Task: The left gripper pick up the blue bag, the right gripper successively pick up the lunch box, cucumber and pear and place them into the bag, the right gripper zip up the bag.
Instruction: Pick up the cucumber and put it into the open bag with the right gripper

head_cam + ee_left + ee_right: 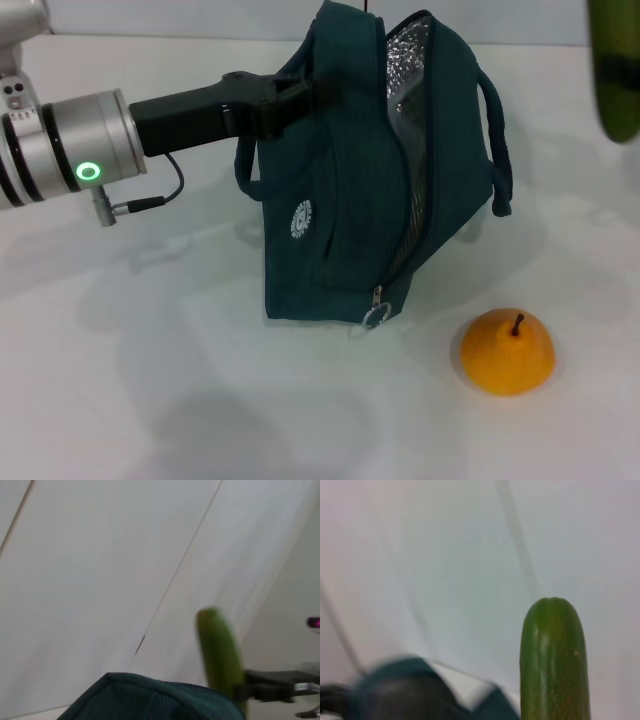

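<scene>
**On the white table: bag held open, cucumber in transit**

At centre the blue bag [340, 170] stands unzipped, foil lining showing, the left gripper [285, 100] clamped on its upper edge. Raised to its right hangs the cucumber [615, 65], apparently carried by the right gripper [255, 690]; its fingers are closed. The pear [507, 351] waits on the table. No lunch box is visible, presumably already bagged. Zipping remains.

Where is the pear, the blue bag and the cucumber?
pear [506, 352], head view, middle of its orange body.
blue bag [330, 180], head view, its outer side panel.
cucumber [552, 665], right wrist view, its upper green skin.
</scene>
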{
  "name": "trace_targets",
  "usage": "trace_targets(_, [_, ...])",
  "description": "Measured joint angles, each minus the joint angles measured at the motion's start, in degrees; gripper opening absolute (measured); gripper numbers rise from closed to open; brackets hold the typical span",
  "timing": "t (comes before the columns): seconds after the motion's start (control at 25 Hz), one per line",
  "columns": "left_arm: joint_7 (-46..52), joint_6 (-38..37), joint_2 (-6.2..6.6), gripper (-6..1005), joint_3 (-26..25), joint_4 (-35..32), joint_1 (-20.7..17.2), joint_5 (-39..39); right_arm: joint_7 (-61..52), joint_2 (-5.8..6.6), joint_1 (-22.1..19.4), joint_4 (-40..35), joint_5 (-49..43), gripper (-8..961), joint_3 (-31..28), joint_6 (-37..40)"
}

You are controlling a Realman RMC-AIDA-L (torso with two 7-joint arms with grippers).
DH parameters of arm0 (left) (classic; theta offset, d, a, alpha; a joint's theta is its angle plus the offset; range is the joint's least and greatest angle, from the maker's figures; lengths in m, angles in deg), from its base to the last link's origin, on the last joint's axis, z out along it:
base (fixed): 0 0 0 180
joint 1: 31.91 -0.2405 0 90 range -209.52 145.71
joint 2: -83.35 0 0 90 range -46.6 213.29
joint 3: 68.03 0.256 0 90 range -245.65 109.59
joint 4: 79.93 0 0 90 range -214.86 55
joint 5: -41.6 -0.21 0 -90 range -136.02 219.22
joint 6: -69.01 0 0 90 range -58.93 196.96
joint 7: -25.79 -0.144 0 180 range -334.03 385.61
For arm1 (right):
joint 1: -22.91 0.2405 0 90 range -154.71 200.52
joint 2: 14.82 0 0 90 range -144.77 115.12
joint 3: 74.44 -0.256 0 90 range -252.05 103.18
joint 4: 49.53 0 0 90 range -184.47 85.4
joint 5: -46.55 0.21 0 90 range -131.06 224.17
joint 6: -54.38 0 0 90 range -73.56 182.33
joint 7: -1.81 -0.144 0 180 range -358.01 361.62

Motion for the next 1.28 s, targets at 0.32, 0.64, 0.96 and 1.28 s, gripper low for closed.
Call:
trace_targets(0.32, [0.2, -1.3, 0.64, 39, -0.1, -0.1, -0.2, 1.8, 19.0, -0.23, 2.1, 16.2, 25.7, 551, 6.8, 8.8])
trace_targets(0.64, [0.1, -1.1, 0.61, 39, -0.1, -0.2, 0.1, 1.8, 31.8, -0.71, 9.8, 33.9, 29.7, 551, 11.6, 9.4])
trace_targets(0.96, [0.0, -0.9, 0.44, 39, -0.1, 0.1, 0.6, 1.6, 40.6, -0.90, 11.3, 40.1, 34.8, 550, 18.2, 8.3])
trace_targets(1.28, [-0.5, -0.8, 0.33, 39, -0.1, 0.2, 0.8, 1.5, 44.0, -0.92, 11.0, 42.0, 35.3, 552, 18.5, 7.3])
